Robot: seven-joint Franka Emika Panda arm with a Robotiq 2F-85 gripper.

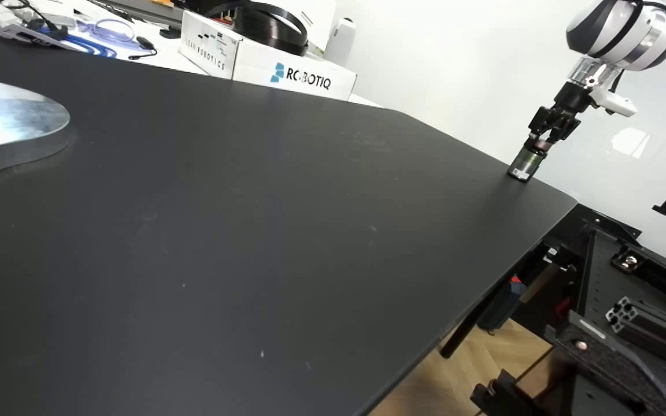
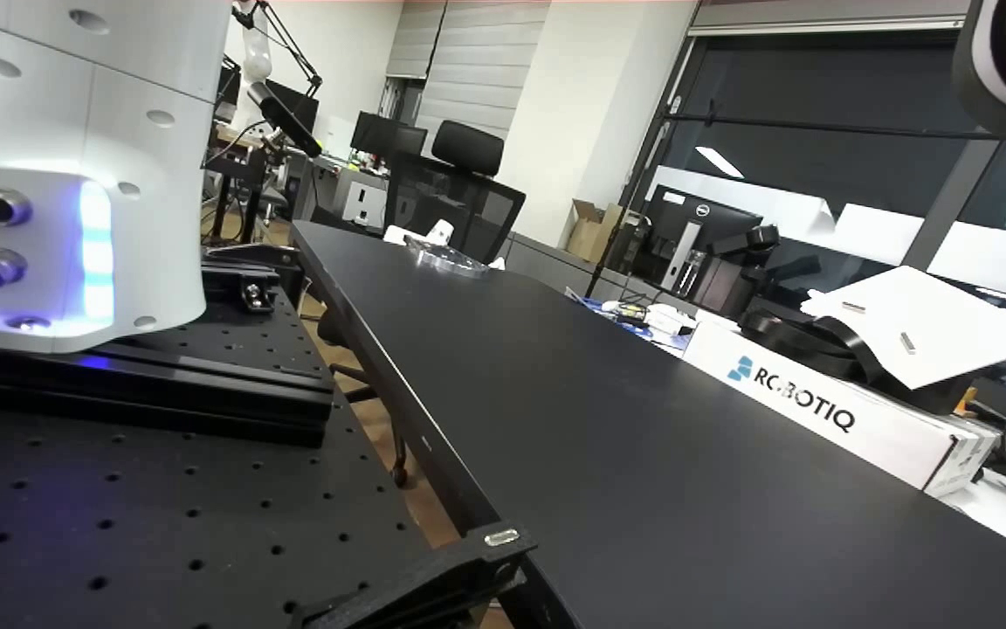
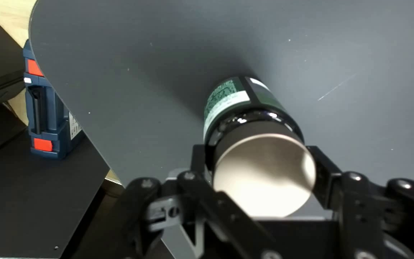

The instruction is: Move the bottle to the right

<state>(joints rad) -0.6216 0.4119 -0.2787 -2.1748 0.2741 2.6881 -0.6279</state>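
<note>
The bottle (image 1: 525, 163) is a short dark green cylinder with a pale label, near the far right edge of the black tabletop (image 1: 263, 219). Its base appears to be on or just above the table. In the wrist view the bottle (image 3: 243, 97) shows its green label, black shoulder and wide silvery cap, the cap toward the camera. My gripper (image 1: 538, 144) is at the bottle's top. In the wrist view the gripper's fingers (image 3: 261, 158) are on both sides of the cap and are opening. The bottle and gripper are out of view in the remaining exterior view.
A white Robotiq box (image 1: 292, 72) stands behind the table; it also shows in an exterior view (image 2: 817, 411). A clear, shiny plate (image 1: 15, 115) lies at the table's far end. A blue toolbox (image 3: 49, 111) is below the table edge. The robot base (image 2: 75, 175) stands beside the table.
</note>
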